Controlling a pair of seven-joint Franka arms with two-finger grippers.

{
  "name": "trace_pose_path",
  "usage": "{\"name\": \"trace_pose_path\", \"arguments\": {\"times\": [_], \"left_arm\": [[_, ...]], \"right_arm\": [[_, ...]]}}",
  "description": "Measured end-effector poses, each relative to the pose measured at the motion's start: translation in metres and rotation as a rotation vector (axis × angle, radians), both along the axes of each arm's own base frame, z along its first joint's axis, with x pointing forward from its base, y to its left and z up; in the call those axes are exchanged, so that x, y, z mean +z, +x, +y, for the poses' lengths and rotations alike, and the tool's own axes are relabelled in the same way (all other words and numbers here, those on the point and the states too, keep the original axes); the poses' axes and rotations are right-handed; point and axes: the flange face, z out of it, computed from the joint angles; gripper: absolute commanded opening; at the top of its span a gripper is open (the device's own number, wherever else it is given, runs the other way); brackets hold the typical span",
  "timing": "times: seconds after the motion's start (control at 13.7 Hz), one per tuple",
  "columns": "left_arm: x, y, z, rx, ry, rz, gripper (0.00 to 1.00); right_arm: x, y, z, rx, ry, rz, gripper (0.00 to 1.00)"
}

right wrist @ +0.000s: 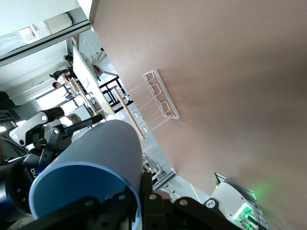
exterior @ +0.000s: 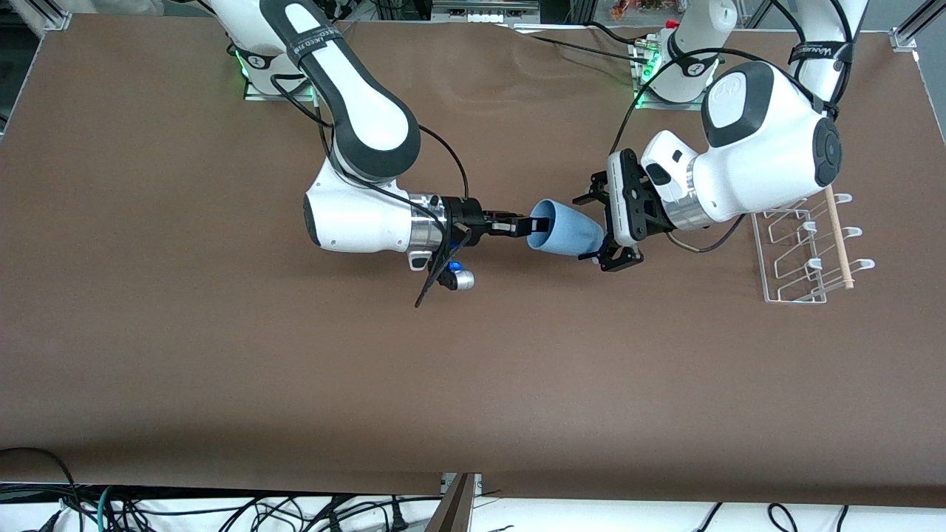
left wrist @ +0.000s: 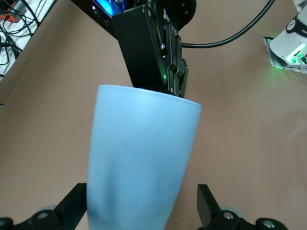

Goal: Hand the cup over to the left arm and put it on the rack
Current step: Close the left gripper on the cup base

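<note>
Light-blue cup [exterior: 567, 228], smooth, tapered, handleless, lying sideways in the air over the middle of the brown table [exterior: 222, 355], mouth toward the right arm's end, base toward the left arm's end. No print on its wall. Gripped at the rim by the right gripper [exterior: 526, 224]: fingers closed on the cup's wall, one inside the mouth, one outside, seen close in the right wrist view at the rim [right wrist: 139, 201]. Left gripper [exterior: 596, 226] spread wide around the base, black fingers [left wrist: 72, 208] flanking the cup on both sides with a gap showing at only one, so not yet clamped. White left arm [exterior: 761, 148] reaching in from its base, a black strap on its upper link with white lettering too small to read; a similar strap with unreadable letters on the right arm [exterior: 355, 111], whose silver wrist shows a blue glow. White wire rack [exterior: 794, 255] with hooks and a light wooden dowel [exterior: 839, 236] standing on the table toward the left arm's end, well apart from the cup.
</note>
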Motion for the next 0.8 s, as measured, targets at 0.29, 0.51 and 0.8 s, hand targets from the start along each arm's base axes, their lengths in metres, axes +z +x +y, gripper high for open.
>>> {"name": "trace_pose_path", "arguments": {"times": [0.29,0.51,0.8], "left_arm": [[-0.005,-0.0014,-0.0042,-0.002,0.001,-0.024,0.19],[-0.0048,-0.0004,-0.0025,-0.004,0.002,-0.032,0.1],[-0.0046,0.0002,-0.001,-0.002,0.002,-0.033,0.1]], "right_arm": [[-0.0001,-0.0003,0.0003,0.002,0.0,0.001,0.0],[-0.0001,-0.0003,0.0004,0.001,0.001,0.002,0.0],[0.0008,0.0002,0.0003,-0.001,0.002,0.0,1.0]]}}
